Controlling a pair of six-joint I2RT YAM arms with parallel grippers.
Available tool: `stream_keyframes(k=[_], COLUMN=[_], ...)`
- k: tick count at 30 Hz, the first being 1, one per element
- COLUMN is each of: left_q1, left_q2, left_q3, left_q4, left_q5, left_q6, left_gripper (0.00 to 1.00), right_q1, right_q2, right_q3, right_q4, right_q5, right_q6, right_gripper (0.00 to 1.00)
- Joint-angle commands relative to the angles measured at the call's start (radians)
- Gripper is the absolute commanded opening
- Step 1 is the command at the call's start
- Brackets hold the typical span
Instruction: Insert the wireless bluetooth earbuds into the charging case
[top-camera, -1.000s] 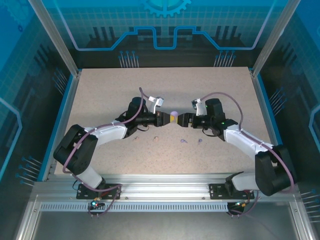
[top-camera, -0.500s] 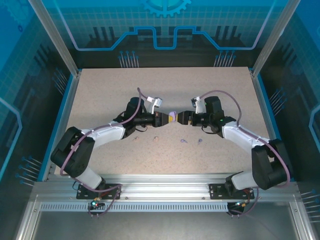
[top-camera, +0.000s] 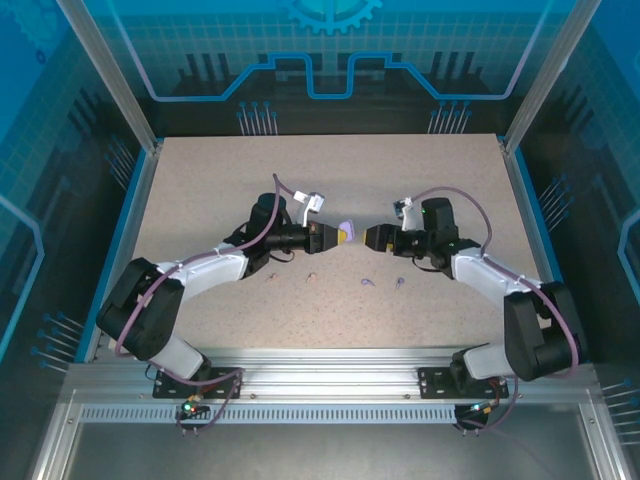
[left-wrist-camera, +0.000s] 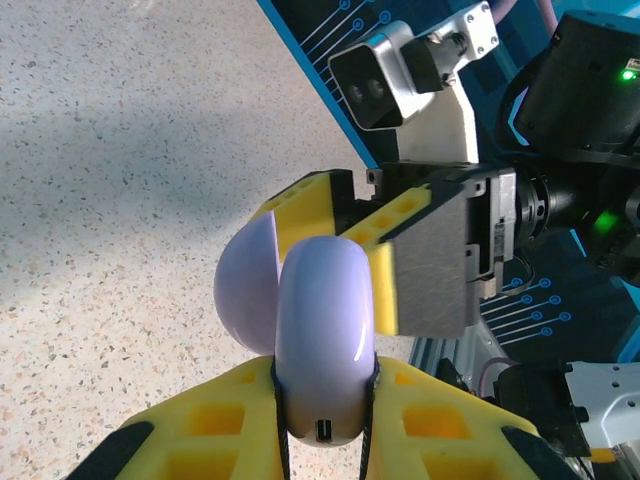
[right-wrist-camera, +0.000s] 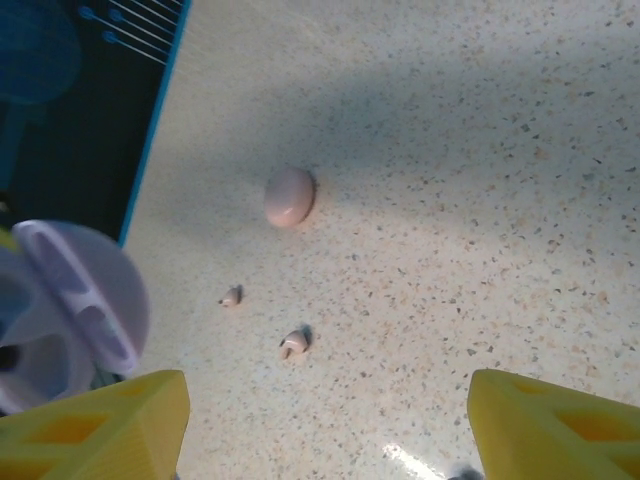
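You had the left gripper (left-wrist-camera: 325, 372) clenched around the pale purple round charging case (left-wrist-camera: 322, 320), holding it off the speckled beige tabletop (top-camera: 430, 170) with its lid swung open to one side. The right gripper (right-wrist-camera: 330, 400) sat just across from it, yellow fingers spread wide with nothing between them, apart from the case. By my read the case was opened and presented, and no bud was loaded yet. All four buds lay loose on the table near the arms. The two tiny pale pink stemmed earbuds (right-wrist-camera: 294, 343) were under your left forearm side, and the two tiny pale purple stemmed earbuds (top-camera: 367, 281) were below the right wrist. Your next move called for the free right hand to go back to the case and close on it. A hand would later have to line a bud up with the matching slot, which takes a fine, square grip on something that small. A pale pink round closed case (right-wrist-camera: 290, 195) rested on the table beyond the pink buds. The purple case's interior was cut off at the right wrist camera's edge, so I couldn't confirm the slots were bare. From above, each bud's lie was too small to read.
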Motion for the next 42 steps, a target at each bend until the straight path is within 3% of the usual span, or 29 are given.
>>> stream_keyframes(k=[1,5,32,36,42], left_q1=[-0.001,-0.002,-0.014,-0.015,-0.015], left_q2=[-0.004,0.008,0.036,0.035,0.034], left_q3=[-0.001,0.003,0.007,0.004,0.006], left_q4=[0.049,0.072,0.097,0.1,0.098], left_q5=[0.046,0.065,0.071,0.068,0.061], left_q6=[-0.016,-0.042,-0.063,-0.063,-0.063], left_gripper=[0.0,0.0,0.0,0.0,0.0], right_q1=[-0.013,-0.004,0.057,0.066,0.066], right_q2=[-0.038,-0.024,0.101,0.107,0.111], right_q3=[-0.011,0.005,0.093,0.101,0.106], right_q4=[0.07,0.089,0.154,0.141,0.133], right_q5=[-0.155,-0.205,-0.22,-0.224,-0.227], right_q6=[-0.005,-0.015,0.02,0.01,0.006], right_gripper=[0.73,0.68,0.43,0.31,0.01])
